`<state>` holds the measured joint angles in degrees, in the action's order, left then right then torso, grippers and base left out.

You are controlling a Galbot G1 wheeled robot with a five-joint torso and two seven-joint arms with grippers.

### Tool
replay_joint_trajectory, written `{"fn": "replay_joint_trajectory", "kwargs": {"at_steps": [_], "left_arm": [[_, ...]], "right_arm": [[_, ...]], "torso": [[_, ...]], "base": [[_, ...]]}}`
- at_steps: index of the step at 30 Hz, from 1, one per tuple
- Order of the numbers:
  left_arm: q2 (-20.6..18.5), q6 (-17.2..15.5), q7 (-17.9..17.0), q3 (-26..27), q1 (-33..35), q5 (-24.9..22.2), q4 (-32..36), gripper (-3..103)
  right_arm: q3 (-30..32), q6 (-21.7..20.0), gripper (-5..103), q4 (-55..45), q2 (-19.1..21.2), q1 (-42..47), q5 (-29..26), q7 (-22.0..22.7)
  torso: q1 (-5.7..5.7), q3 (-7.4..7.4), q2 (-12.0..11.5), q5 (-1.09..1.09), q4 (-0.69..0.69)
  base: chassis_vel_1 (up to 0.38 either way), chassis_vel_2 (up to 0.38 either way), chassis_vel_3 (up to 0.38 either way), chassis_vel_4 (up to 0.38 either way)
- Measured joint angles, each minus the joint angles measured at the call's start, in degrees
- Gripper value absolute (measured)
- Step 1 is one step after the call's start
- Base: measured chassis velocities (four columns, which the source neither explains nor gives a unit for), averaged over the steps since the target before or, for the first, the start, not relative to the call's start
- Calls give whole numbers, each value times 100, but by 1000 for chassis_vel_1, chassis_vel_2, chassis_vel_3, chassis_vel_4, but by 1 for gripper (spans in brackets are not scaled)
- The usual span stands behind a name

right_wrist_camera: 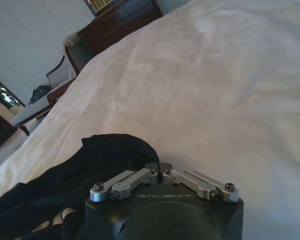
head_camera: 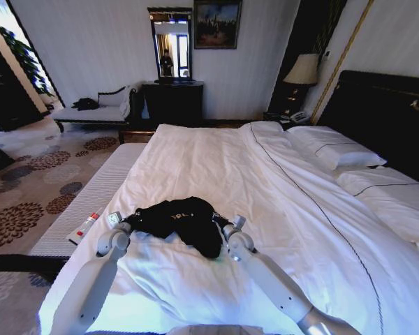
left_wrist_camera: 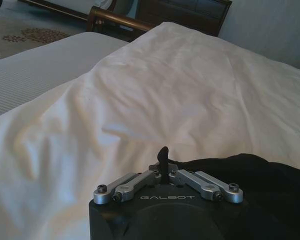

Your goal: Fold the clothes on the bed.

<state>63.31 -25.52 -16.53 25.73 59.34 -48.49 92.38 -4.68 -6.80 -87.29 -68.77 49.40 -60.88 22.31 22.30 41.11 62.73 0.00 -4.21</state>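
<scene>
The clothes are one black T-shirt (head_camera: 178,222) lying bunched on the white duvet of the bed (head_camera: 216,160), near its close edge, with a bit of white lettering showing. My left gripper (head_camera: 128,221) is at the shirt's left end and my right gripper (head_camera: 222,223) at its right end. The cloth is drawn to a point toward each. In the left wrist view my left gripper (left_wrist_camera: 163,157) is shut, with the black T-shirt (left_wrist_camera: 255,190) right beside it. In the right wrist view my right gripper (right_wrist_camera: 160,167) is shut at the edge of the T-shirt (right_wrist_camera: 105,160).
A striped grey bench (head_camera: 98,188) runs along the bed's left side, with a small red-and-white object (head_camera: 84,227) on it. White pillows (head_camera: 335,150) and a dark headboard (head_camera: 384,112) lie far right. A chaise (head_camera: 98,112) and dark dresser (head_camera: 171,101) stand by the far wall.
</scene>
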Motion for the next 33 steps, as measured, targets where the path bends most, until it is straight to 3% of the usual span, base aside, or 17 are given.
{"fn": "replay_joint_trajectory", "kwargs": {"at_steps": [8,12,17,20,22,25,27,31,33], "left_arm": [[-52,5,-3,56,-85,-39,145,1],[-186,-137,-238,256,-396,-601,625,1],[-341,-207,-297,387,-582,-832,1052,1],[-674,-282,-384,587,-693,-1333,1637,1],[-753,-286,-397,630,-704,-1408,1733,1],[-1267,-240,-504,939,-777,-1892,2256,1],[-1369,-213,-537,1010,-801,-1999,2357,1],[-2038,-5,-747,1540,-997,-2712,2977,1],[-2133,25,-761,1623,-1025,-2792,3055,1]], "right_arm": [[88,65,0,-250,57,-85,250,-89],[392,398,0,-863,448,-347,392,-763],[570,599,0,-1294,760,-480,293,-964],[790,841,0,-1832,1131,-501,-30,-1169],[830,885,0,-1905,1183,-500,-92,-1210],[1167,1254,0,-2483,1533,-469,-611,-1512],[1239,1293,0,-2599,1591,-464,-711,-1542],[1904,1371,0,-3512,2085,-474,-1405,-1605],[1993,1371,0,-3603,2159,-479,-1461,-1605]], "torso": [[0,0,0,0,1],[0,0,0,-1,-1],[0,0,0,0,-1],[1,0,-1,1,-1],[1,0,0,-1,-1],[0,0,0,1,1],[0,0,0,0,1],[0,0,0,0,0],[0,-1,0,0,1]], "base": [[0,0,0,0],[0,0,0,0],[0,0,0,0],[0,0,0,0],[0,0,0,0],[0,0,0,0],[0,0,0,0],[0,0,0,0],[0,0,0,0]]}}
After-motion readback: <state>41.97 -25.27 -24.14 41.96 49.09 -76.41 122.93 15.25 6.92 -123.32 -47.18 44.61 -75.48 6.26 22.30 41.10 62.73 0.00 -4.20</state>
